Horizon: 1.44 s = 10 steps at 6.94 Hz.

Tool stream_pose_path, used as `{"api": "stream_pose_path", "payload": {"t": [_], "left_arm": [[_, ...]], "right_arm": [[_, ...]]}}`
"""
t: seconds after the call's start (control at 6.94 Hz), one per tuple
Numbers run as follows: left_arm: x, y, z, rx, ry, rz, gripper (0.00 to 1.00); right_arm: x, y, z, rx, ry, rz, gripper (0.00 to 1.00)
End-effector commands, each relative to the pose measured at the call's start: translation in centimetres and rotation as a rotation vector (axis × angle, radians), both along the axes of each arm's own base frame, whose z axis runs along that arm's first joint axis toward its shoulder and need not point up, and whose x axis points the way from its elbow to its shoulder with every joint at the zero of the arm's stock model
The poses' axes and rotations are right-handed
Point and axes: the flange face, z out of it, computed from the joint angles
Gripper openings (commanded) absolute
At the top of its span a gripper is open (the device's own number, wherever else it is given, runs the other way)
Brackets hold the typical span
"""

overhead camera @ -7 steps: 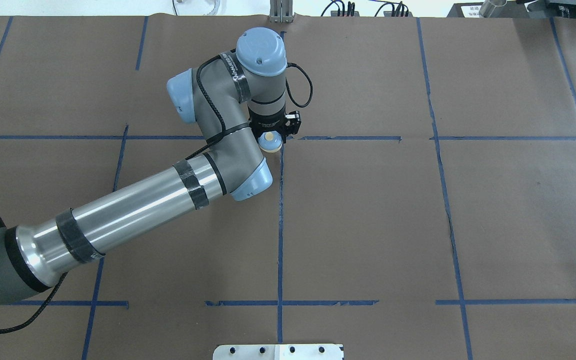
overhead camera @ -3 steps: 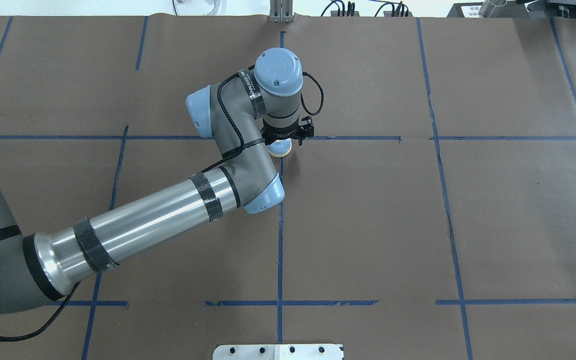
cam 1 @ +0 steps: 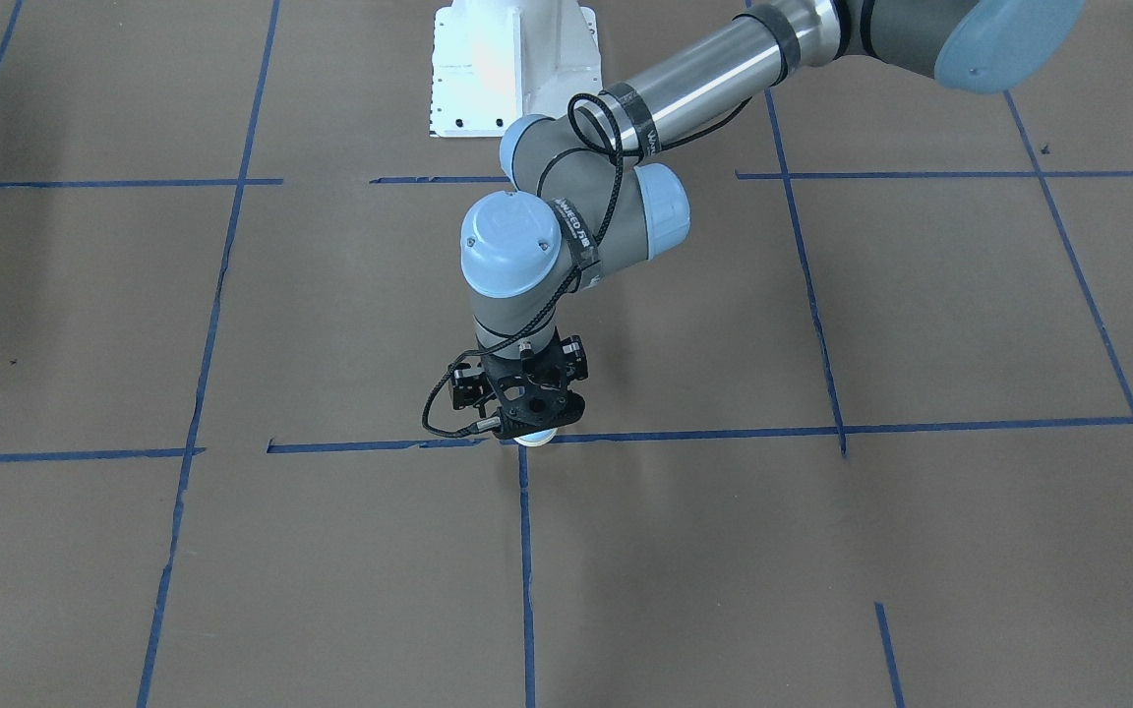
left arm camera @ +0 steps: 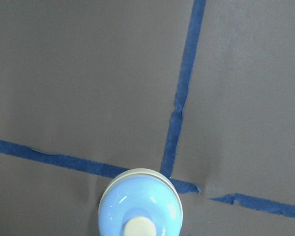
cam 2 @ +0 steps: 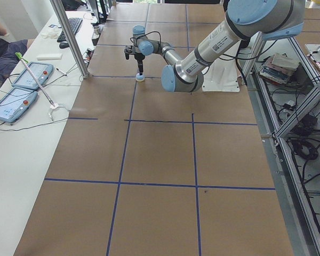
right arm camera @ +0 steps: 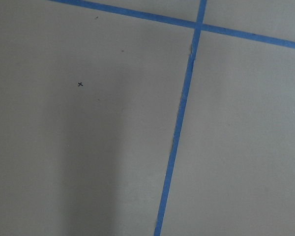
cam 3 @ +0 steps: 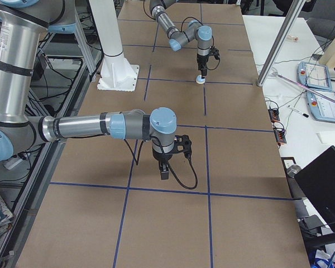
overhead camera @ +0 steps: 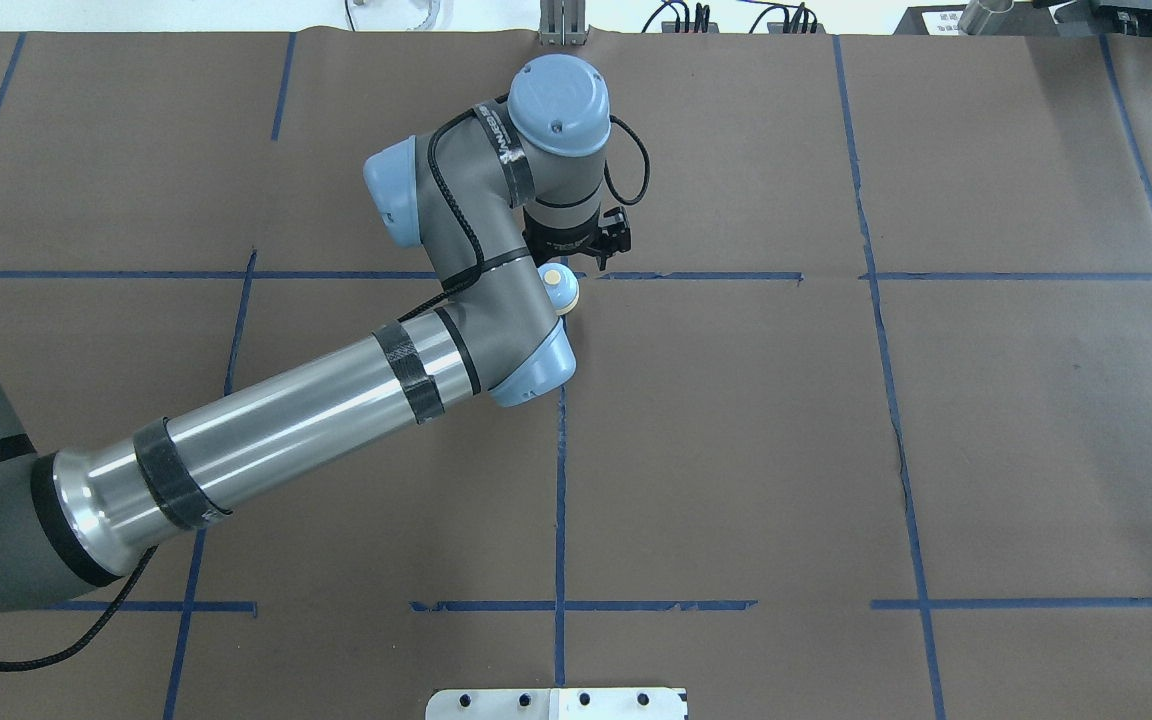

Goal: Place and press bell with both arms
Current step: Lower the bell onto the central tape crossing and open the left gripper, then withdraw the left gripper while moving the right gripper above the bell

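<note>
Front-facing: left gripper (cam 1: 530,421) hangs directly over the bell (cam 1: 535,439), which sits at the blue tape crossing (cam 1: 524,464); you cannot tell its finger state.
Overhead: since 0.4 s ago the gripper has drawn back, baring the cream button, so placing looks done.
Right side: right gripper (cam 3: 164,170) is well apart from the bell, fingers unreadable; pressing remains.

- Table (overhead camera: 1036,450): covered in brown paper, gridded with blue tape (overhead camera: 560,500).
- White bench (cam 2: 21,144) alongside the table: two handheld screen units (cam 2: 12,104), keyboard (cam 2: 74,25).
- Aluminium post (cam 2: 77,53) at the bench edge.
- Dark monitor (cam 3: 324,178) at the table's other end.
- Light even; shadows faint.
</note>
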Motion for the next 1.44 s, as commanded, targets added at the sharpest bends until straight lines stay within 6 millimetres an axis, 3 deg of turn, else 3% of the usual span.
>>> {"api": "stream_pose_path", "payload": {"t": [0.0, 0.29, 0.43, 0.58, 0.86, 1.01, 1.15, 1.3], "left_arm": [[-8.0, 2.5, -0.5, 0.026, -0.023, 0.080, 1.00], [-18.4, 6.9, 8.4, 0.179, -0.018, 0.172, 1.00], [-24.5, 6.9, 11.8, 0.255, -0.033, 0.224, 1.00], [-30.9, 6.5, 17.3, 0.293, -0.048, 0.309, 1.00], [-42.9, 8.3, 29.2, 0.328, -0.130, 0.434, 1.00], [-49.2, 8.6, 32.9, 0.339, -0.154, 0.445, 1.00], [-53.2, 9.5, 35.1, 0.308, -0.099, 0.419, 1.00], [-57.6, 11.6, 39.1, 0.305, -0.110, 0.444, 1.00]], "right_arm": [[-0.6, -0.2, -1.0, 0.008, -0.082, 0.003, 1.00], [-2.0, -1.9, -2.5, 0.015, -0.091, -0.001, 1.00], [-3.3, -2.9, -3.4, 0.000, -0.093, 0.003, 1.00], [-4.2, -3.9, -4.5, 0.007, -0.094, 0.000, 1.00], [-8.2, -6.3, -7.6, -0.007, -0.106, -0.008, 1.00], [-12.1, -7.9, -10.3, -0.021, -0.117, -0.020, 1.00], [-16.7, -9.5, -14.1, -0.038, -0.133, -0.017, 1.00], [-21.2, -11.2, -19.4, -0.040, -0.141, 0.020, 1.00]]}}
